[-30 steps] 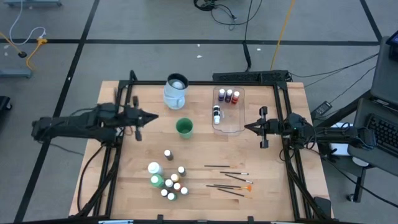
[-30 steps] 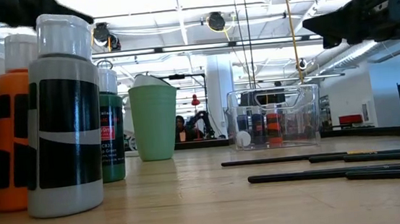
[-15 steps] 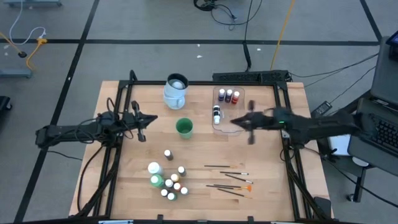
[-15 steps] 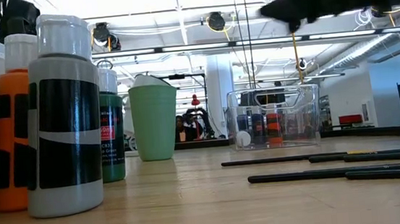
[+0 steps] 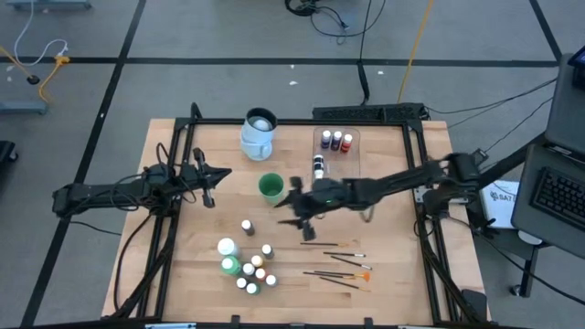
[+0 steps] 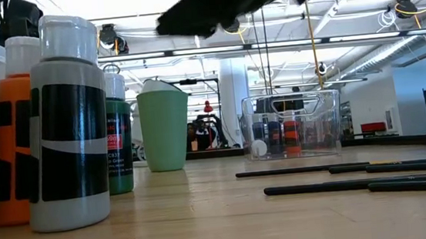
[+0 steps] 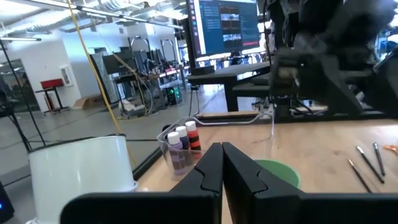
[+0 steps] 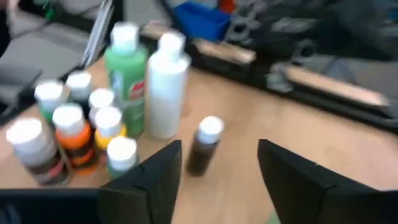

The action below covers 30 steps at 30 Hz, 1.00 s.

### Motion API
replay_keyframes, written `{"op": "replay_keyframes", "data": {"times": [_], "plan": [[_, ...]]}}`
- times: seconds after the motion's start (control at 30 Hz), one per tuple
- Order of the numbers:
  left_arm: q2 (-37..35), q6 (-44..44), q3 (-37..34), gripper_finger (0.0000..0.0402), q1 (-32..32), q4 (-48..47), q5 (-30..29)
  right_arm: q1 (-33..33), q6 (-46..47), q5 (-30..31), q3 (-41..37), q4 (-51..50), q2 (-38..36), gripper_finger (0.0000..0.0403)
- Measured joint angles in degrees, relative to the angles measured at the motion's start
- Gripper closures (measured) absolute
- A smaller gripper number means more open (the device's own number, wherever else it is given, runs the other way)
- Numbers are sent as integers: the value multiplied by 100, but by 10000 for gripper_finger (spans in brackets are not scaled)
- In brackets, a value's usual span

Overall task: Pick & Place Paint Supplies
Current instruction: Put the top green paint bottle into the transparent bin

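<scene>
A wooden table [image 5: 384, 292] stands on a grey floor inside a black frame, with a workshop room behind it. At its far side a clear tub [image 5: 334, 187] already holds four small bottles [image 5: 335, 141], so a part of the work looks done. Most supplies are not packed yet: a group of small bottles [image 5: 253, 271] with a white bottle [image 5: 226, 247] and a green bottle [image 5: 230, 265] near the front, one single small dark bottle [image 5: 247, 227] a little apart from them, and several thin brushes [image 5: 336, 263] lying to the right of the group. A green cup [image 5: 271, 187] and a pale-blue jug [image 5: 259, 133] stand behind.

The right gripper [image 5: 302, 222] is stretched over the middle of the table, between the cup and the brushes, its fingers spread wide and holding nothing; it seems to aim at the single dark bottle, though the wrist view is not sharp. The left gripper [image 5: 206, 180] waits at the left edge, fingers pressed together and empty
</scene>
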Motion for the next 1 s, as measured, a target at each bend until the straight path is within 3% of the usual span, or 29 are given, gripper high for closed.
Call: {"op": "replay_keyframes", "data": {"times": [0.3, 0.63, 1.0], "plan": [[0, 97, 0, 383, 0, -145, -20, 50, -388, -1783, 358, 720, 944, 172], [0, 99, 0, 378, 0, -144, -44, 68, 248, -1493, 382, 1894, 1805, 172], [0, 115, 0, 378, -2, -144, -59, 64, 551, -1757, 404, 2172, 1928, 172]]}}
